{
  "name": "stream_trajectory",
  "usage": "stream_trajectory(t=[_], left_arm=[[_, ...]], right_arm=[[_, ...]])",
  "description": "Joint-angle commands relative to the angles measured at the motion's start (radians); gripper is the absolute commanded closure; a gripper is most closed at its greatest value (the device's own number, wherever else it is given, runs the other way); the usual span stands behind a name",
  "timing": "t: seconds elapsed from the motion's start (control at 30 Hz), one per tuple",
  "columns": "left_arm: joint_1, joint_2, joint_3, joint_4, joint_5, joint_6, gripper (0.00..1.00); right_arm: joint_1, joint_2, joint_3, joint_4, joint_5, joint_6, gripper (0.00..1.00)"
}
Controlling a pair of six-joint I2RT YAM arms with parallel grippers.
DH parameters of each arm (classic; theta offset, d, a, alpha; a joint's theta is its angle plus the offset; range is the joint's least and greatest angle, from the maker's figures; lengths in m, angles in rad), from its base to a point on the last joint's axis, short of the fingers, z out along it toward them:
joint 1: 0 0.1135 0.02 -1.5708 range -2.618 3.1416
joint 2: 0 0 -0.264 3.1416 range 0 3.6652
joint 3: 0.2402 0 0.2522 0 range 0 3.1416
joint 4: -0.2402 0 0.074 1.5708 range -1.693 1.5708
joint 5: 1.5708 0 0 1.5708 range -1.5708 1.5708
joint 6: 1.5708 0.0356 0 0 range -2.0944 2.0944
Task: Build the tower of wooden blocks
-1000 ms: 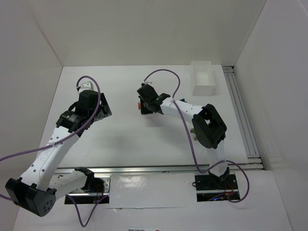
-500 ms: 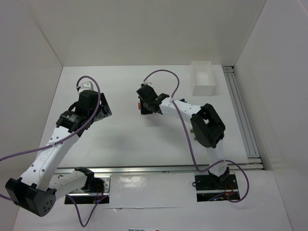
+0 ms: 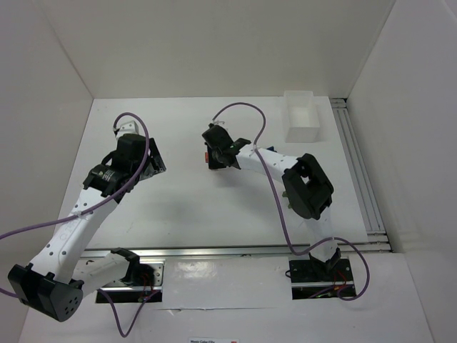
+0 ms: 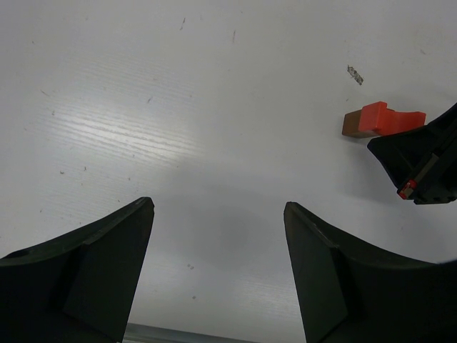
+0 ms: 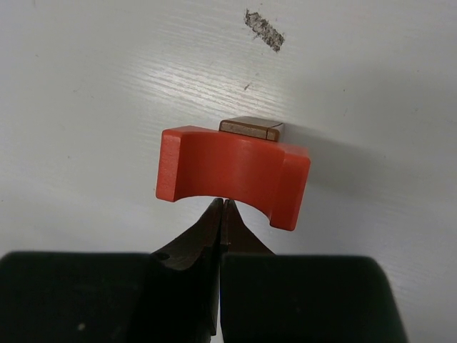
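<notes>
Top external shows white walls [image 3: 214,50] boxing a white table [image 3: 186,207]. My left gripper [image 4: 218,207] gapes empty, my right gripper [image 5: 223,204] shut at the red block [image 5: 228,168]; bottom label [image 3: 213,341] unreadable.

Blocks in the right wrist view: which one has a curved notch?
The red block: its edge facing the right gripper is cut in an arch. The brown block beyond it shows only a flat edge and is mostly hidden.

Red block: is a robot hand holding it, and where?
Nothing is held. The right gripper is shut with nothing between its fingers, its tips right by the curved notch of the red block. The left gripper is open and empty.
</notes>
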Motion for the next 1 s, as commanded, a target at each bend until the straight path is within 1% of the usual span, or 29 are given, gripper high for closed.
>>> stream_trajectory(t=[0.0, 0.97], left_arm=[[0.006, -0.021, 0.002, 0.031, -0.013, 0.024, 0.14], [0.006, -0.021, 0.002, 0.031, -0.013, 0.034, 0.14]], right_arm=[[0.011, 0.01, 0.044, 0.004, 0.022, -0.011, 1.0], [0.011, 0.029, 0.066, -0.016, 0.031, -0.029, 1.0]])
